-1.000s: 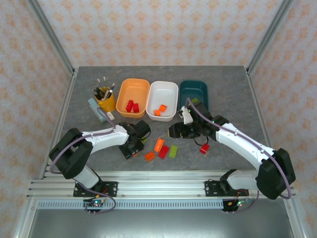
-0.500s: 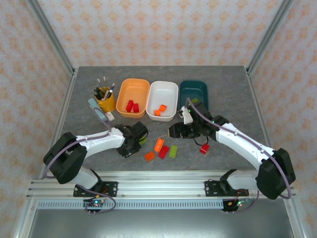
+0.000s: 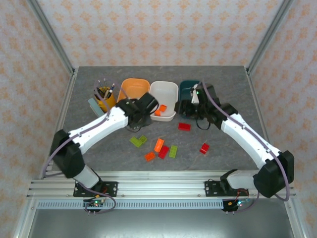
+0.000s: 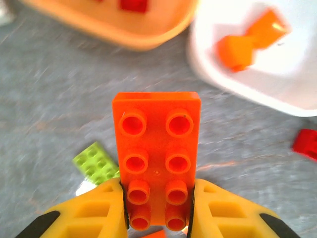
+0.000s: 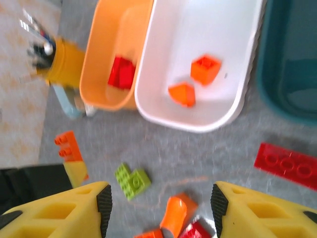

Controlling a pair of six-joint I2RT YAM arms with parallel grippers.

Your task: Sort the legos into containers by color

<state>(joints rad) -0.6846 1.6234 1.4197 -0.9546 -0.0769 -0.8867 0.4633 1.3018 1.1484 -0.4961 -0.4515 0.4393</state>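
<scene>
Grey bench [image 3: 230, 87] shows open room left and right of the loose legos [image 3: 163, 151] clustered at lower centre. Above them, the left gripper [image 4: 157, 201] has its fingers clenched on an orange brick [image 4: 156, 148], just short of the near rim of the white tub [image 3: 168, 89], beside the orange tub [image 3: 131, 85]. The right gripper [image 5: 161, 201], fingers spread and empty, hovers at the near edge of the teal tub [image 3: 185, 89].

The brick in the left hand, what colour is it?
The brick is orange, clearest in the left wrist view.
</scene>
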